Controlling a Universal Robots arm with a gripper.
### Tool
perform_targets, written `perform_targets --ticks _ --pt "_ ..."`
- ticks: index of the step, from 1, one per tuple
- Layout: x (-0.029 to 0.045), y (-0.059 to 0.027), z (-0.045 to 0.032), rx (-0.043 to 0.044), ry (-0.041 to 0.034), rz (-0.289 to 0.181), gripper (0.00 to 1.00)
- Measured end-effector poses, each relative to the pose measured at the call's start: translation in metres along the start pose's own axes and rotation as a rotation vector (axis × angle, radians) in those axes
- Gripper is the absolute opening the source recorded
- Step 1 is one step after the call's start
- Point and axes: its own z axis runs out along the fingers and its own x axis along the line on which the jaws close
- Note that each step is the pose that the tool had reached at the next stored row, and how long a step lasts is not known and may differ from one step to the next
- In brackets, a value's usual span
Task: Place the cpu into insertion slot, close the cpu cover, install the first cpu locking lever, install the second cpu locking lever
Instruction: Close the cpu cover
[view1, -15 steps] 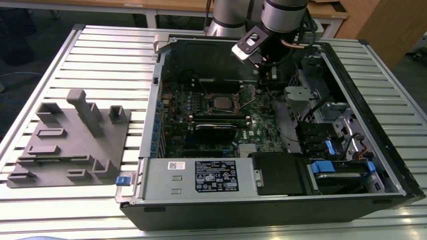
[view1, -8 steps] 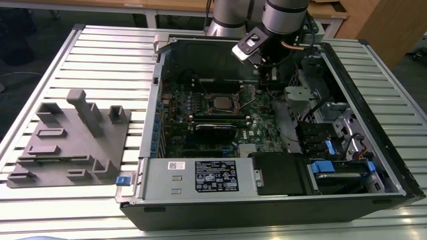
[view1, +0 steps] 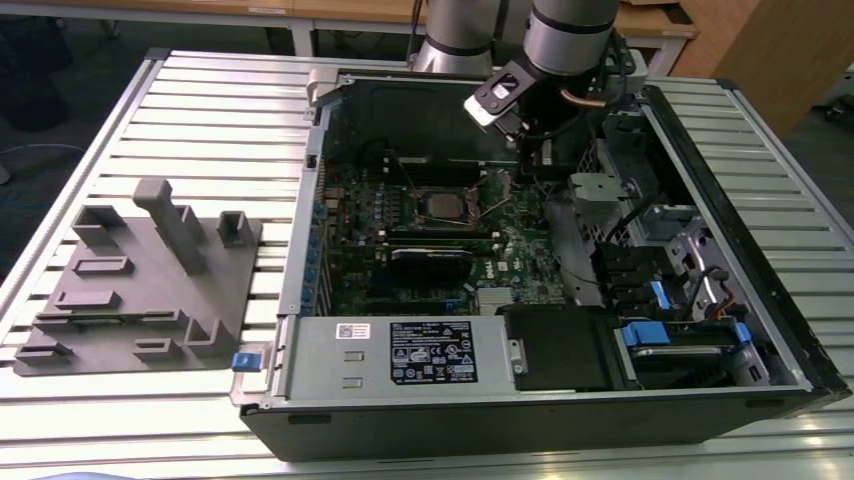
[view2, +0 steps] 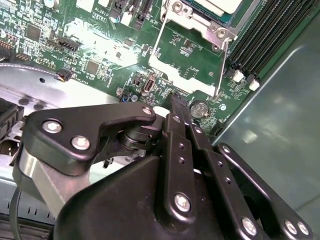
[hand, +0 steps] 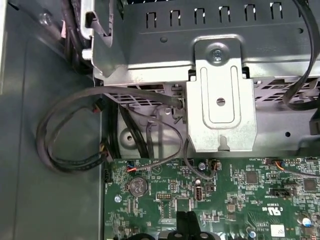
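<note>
In the exterior view the green motherboard (view1: 400, 250) lies inside the open computer case. The pale silver cpu (view1: 438, 205) sits in the insertion slot, with the silvery cpu cover (view1: 461, 217) framing it. In the second wrist view the cpu (view2: 227, 4) and cover (view2: 200, 22) show at the edge, and thin wire locking levers (view2: 220, 65) (view2: 156, 45) run out from the socket's sides. My gripper (view1: 530, 152) hangs just to the exterior view's right of the socket. Its black fingertips (view2: 175, 100) (hand: 186, 220) are pressed together, shut on nothing, close above the board near the lever ends.
A grey fixture block (view1: 134, 270) sits on the slatted table at the exterior view's left. Around the board are a labelled power supply (view1: 427, 350), a drive cage (view1: 667, 300), a metal bracket (hand: 220, 100), looping cables (hand: 65, 145), memory slots (view2: 265, 35) and a coin battery (hand: 137, 187).
</note>
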Motion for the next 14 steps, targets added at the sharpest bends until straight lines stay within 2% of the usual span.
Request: perform_targets --ticks 8,14 --pt "0.0000 -0.0001 0.0058 -0.0003 -0.0008 0.010 0.11" --pt "0.0044 -0.0006 0.0087 -0.0004 -0.0006 0.012 0.11"
